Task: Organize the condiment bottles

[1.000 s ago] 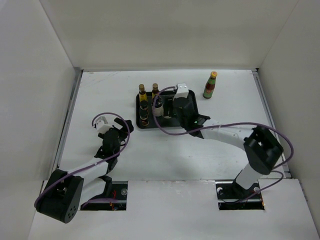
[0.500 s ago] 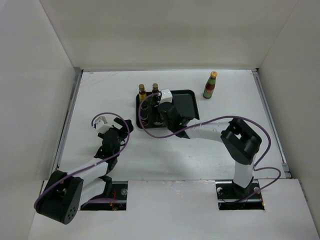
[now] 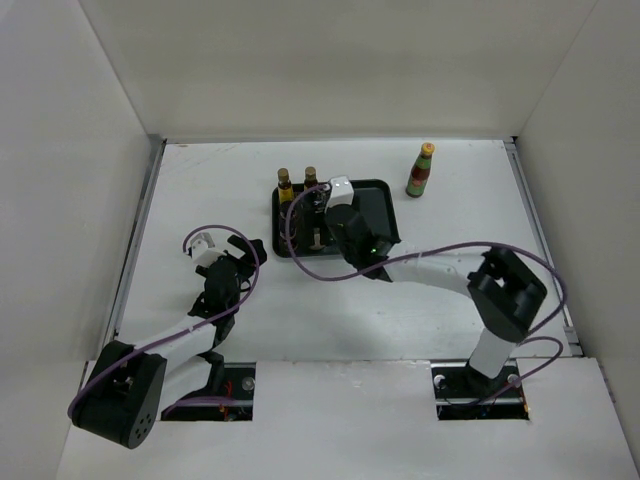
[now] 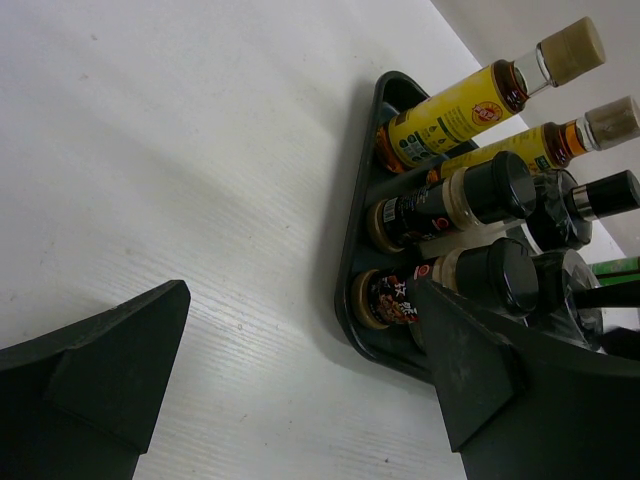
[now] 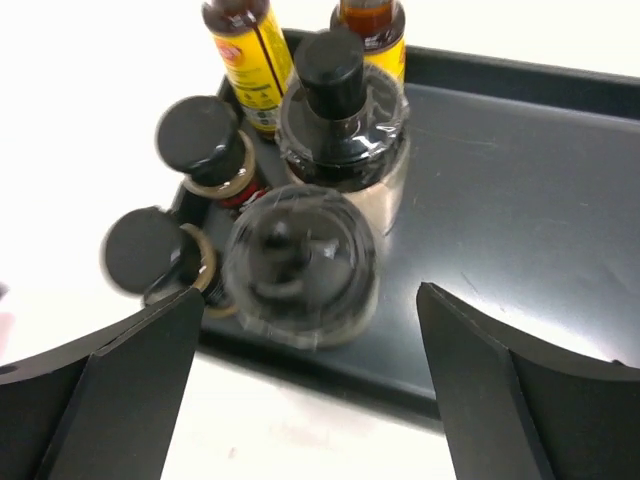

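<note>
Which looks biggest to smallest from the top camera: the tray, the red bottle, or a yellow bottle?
1. tray
2. red bottle
3. yellow bottle; the second one beside it looks about the same size, so I would not rank those two.

both arms are built of white link tubes and chunky black joint housings. the left arm (image 3: 165,340) and right arm (image 3: 440,272) each trail a looping purple cable (image 3: 460,245) (the right wrist shows a tiny green light (image 3: 373,240)). the fingers (image 5: 130,400) are matte black wedges.
</note>
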Robot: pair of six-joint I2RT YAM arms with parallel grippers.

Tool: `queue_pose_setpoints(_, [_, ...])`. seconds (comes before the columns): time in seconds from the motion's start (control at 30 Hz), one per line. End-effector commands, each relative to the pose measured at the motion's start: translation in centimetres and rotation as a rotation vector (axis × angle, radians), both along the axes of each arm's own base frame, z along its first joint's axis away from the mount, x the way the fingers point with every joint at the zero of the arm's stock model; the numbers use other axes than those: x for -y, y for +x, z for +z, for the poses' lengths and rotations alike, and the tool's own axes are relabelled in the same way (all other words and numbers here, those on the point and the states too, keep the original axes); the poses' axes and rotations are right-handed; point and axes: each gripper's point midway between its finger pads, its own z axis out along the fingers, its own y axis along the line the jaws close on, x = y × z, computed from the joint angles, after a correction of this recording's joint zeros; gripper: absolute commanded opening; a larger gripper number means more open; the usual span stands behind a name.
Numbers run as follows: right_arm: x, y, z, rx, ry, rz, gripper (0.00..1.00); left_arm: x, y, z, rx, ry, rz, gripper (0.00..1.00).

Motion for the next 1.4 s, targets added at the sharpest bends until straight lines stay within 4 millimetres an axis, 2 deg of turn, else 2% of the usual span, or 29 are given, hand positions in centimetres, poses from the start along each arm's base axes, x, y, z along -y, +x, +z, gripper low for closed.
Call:
queue_pose_setpoints(0.0, [0.9, -1.6, 7.4, 0.092, 0.111, 0.026, 0.95, 0.2, 0.9, 2.5, 0.078, -0.02, 0.002, 1.0])
queue_pose_setpoints(0.07, [2.4, -2.4, 9.1, 0.11, 0.138, 0.027, 0.96, 0.2, 0.9, 2.5, 0.078, -0.02, 0.004, 1.0])
queue_pose_setpoints(0.13, [5.3, -1.6, 11.1, 0.146, 0.166, -0.021, 0.96, 0.2, 0.9, 2.4, 0.075, -0.017, 0.004, 1.0])
queue_pose_setpoints(0.23, [11.4, 1.7, 13.8, 0.215, 0.174, -0.167, 0.9, 0.2, 1.0, 2.5, 0.075, -0.017, 0.004, 1.0])
queue_pose_setpoints(0.33, [19.1, 5.9, 15.9, 0.276, 0.151, -0.372, 0.89, 0.4, 1.0, 2.4, 0.071, -0.017, -0.002, 1.0])
queue_pose_setpoints(0.43, [25.0, 9.3, 16.7, 0.298, 0.095, -0.515, 0.92, 0.2, 0.9, 2.6, 0.079, -0.019, 0.002, 1.0])
queue_pose_setpoints(0.5, [27.9, 11.5, 16.5, 0.283, 0.058, -0.574, 0.92, 0.1, 0.9, 2.6, 0.082, -0.02, 0.005, 1.0])
queue_pose_setpoints(0.63, [29.9, 15.5, 15.4, 0.229, 0.022, -0.589, 0.92, 0.3, 1.0, 2.4, 0.073, -0.018, -0.001, 1.0])
queue_pose_setpoints(0.8, [28.9, 19.7, 12.6, 0.18, -0.013, -0.526, 0.92, 0.4, 1.3, 2.1, 0.061, -0.015, -0.005, 1.0])
queue_pose_setpoints(0.9, [28.7, 20.6, 10.9, 0.152, -0.037, -0.523, 0.9, 0.3, 1.2, 2.4, 0.071, -0.018, -0.001, 1.0])
queue_pose_setpoints(1.07, [29.1, 20.8, 8.5, 0.124, -0.056, -0.546, 0.82, 0.3, 1.2, 2.2, 0.063, -0.015, -0.003, 1.0])
queue_pose_setpoints(1.13, [29.5, 20.7, 7.9, 0.127, -0.069, -0.57, 0.75, 0.2, 1.3, 2.2, 0.064, -0.014, 0.002, 1.0])
queue_pose_setpoints(1.2, [29.7, 20.7, 7.9, 0.147, -0.065, -0.588, 0.58, 0.3, 1.3, 2.1, 0.059, -0.014, -0.002, 1.0])
queue_pose_setpoints(1.3, [29.7, 20.4, 9.2, 0.2, -0.053, -0.604, 0.37, 0.3, 1.2, 2.4, 0.071, -0.017, -0.003, 1.0])
queue_pose_setpoints(1.37, [29.6, 20.0, 10.9, 0.248, -0.048, -0.61, 0.33, 0.1, 1.2, 2.4, 0.073, -0.015, 0.005, 1.0])
